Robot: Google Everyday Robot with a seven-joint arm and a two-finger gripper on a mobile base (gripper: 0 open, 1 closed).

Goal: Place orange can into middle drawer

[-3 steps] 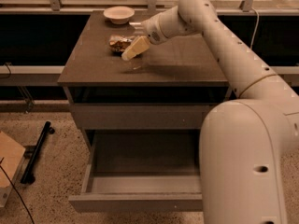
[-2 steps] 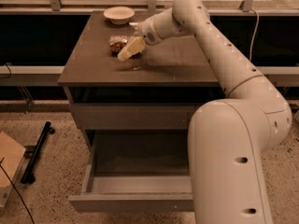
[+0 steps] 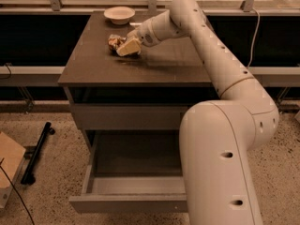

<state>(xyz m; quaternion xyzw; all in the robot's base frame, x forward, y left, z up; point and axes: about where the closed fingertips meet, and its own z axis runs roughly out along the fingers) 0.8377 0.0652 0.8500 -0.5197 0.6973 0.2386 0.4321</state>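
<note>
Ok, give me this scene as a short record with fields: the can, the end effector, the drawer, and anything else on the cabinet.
orange can: on the cabinet top, left of centre, toward the back
end effector: low over the cabinet top, at the can's right side; contact unclear
middle drawer: pulled open below the cabinet top, right part hidden by the arm
white bowl: back edge of the cabinet top, behind the can, apart from it
task status: can not yet in the drawer

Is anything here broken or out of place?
The can on the cabinet top looks crumpled, right by the robot's hand. Below, the drawer stands pulled open. Nothing looks spilled.
</note>
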